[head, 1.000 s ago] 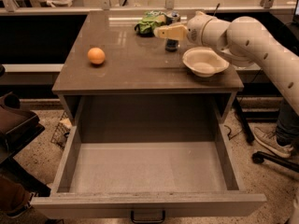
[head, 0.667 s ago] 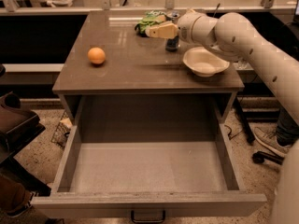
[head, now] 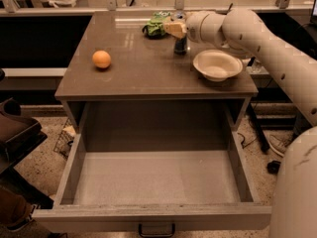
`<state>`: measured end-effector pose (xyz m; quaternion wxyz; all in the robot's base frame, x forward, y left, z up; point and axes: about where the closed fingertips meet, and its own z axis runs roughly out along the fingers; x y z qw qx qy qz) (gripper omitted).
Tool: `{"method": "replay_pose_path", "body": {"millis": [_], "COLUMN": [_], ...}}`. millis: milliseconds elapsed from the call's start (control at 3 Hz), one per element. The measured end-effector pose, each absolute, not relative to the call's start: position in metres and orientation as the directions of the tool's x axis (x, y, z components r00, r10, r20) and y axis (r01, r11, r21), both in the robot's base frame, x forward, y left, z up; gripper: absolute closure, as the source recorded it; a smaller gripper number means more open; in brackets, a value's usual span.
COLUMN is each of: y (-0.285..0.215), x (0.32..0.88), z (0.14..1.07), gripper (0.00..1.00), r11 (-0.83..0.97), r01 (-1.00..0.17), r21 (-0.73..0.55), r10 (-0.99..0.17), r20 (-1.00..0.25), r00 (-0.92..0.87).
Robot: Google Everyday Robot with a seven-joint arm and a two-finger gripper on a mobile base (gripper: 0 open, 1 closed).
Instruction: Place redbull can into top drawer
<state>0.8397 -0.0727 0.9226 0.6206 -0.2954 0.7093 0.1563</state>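
The redbull can [head: 181, 45] stands upright at the back of the cabinet top [head: 138, 76], left of a white bowl. Its dark lower part and silvery top show; its middle is hidden behind my gripper [head: 175, 29]. The gripper sits right at the can, reaching in from the right on the white arm [head: 257, 38]. The top drawer [head: 153, 216] is pulled fully out below the cabinet top. It is a deep grey box with nothing in it, and its small dark handle [head: 156, 230] is at the bottom edge of the view.
An orange [head: 101, 59] lies on the left of the cabinet top. A white bowl [head: 217, 65] sits at the right. A green bag [head: 155, 26] lies behind the can. A dark seat-like object [head: 15, 130] stands left of the drawer.
The arm has swung left and the gripper has shifted from beside the can to directly at it. The can, orange, bowl and drawer have not moved.
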Motion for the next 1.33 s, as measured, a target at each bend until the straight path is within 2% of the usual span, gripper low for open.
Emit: {"method": "replay_pose_path", "body": {"millis": [667, 1000, 1333], "y": [-0.067, -0.068, -0.076], "x": [0.840, 0.839, 0.837], "z": [0.921, 0.925, 0.961], "gripper": [0.95, 1.00, 1.00], "r11": [0.772, 0.769, 0.760], "r01": [-0.619, -0.624, -0.632], "r21": [-0.143, -0.140, -0.152], "r10": [-0.225, -0.222, -0.233], "r20": [-0.973, -0.973, -0.971], "r00": [-0.056, -0.055, -0.047]}}
